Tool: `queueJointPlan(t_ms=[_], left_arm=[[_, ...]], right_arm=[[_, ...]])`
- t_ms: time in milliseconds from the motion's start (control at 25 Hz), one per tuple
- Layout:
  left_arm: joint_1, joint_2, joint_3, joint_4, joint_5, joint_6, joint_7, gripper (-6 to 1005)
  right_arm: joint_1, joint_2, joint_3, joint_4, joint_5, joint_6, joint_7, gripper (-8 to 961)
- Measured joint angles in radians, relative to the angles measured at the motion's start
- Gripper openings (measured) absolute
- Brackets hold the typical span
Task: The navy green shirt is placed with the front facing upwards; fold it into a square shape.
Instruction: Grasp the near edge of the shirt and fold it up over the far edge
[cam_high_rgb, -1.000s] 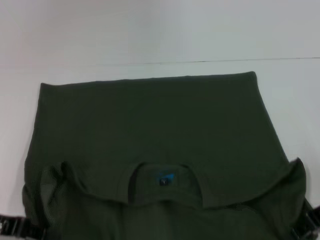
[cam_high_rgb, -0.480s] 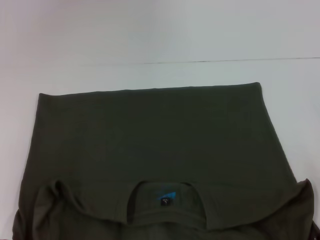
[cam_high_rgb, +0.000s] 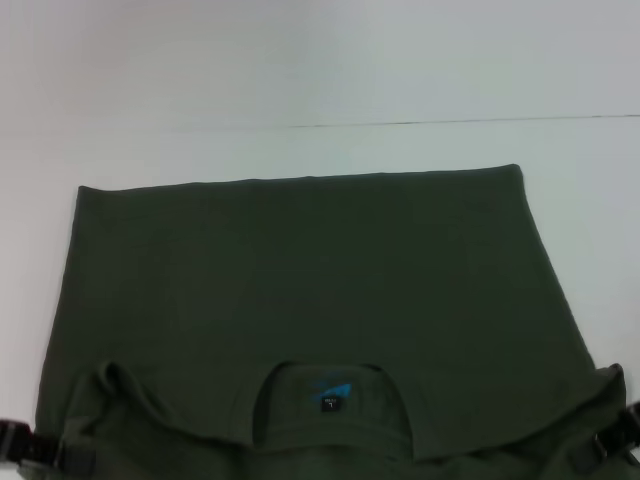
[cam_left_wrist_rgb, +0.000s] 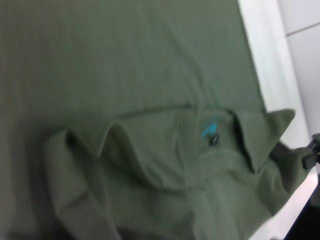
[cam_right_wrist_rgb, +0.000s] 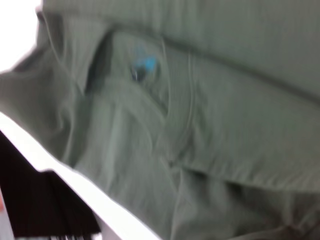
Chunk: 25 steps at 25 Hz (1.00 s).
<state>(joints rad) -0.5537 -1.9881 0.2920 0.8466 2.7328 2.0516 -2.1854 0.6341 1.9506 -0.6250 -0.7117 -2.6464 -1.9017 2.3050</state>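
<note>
Left end effector sits at the shirt's near left corner and the right end effector at the near right corner; the right one grips the cloth; whether the left one grips it I cannot tell. Between them the navy green shirt lies spread on the white desk, dark olive, its far edge straight, its near part folded over so the ribbed collar shows. Inside the neck sits a small blue-black label, its writing too small to read.

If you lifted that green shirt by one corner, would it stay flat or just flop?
Probably flop: the navy green shirt already lies folded over itself, with soft rumples near the collar. It looks thin and light, so pushing would likely bunch it rather than slide it whole.
</note>
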Motion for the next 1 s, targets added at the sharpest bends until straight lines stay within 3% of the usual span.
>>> queueJointPlan(t_ms=[160,440,640,840,1000], left_arm=[[-0.017,0.016,-0.052,-0.004,-0.039,0.0,0.004,40],[-0.03,0.035,-0.138,-0.009,-0.114,-0.053,-0.003,41],[-0.034,0.043,-0.158,-0.049,-0.199,-0.145,-0.007,41],[-0.035,0.037,-0.157,-0.093,-0.318,-0.262,-0.008,41],[-0.036,0.035,-0.15,-0.133,-0.372,-0.353,0.0,41]], right_arm=[[0.002,-0.023,0.092,0.012,0.001,0.026,-0.007,49],[0.009,-0.038,0.214,0.013,0.024,0.096,-0.004,50],[0.009,-0.039,0.223,0.025,0.11,0.194,0.013,50],[0.005,-0.038,0.224,0.066,0.234,0.306,0.017,51],[0.001,-0.023,0.221,0.081,0.343,0.423,0.009,51]])
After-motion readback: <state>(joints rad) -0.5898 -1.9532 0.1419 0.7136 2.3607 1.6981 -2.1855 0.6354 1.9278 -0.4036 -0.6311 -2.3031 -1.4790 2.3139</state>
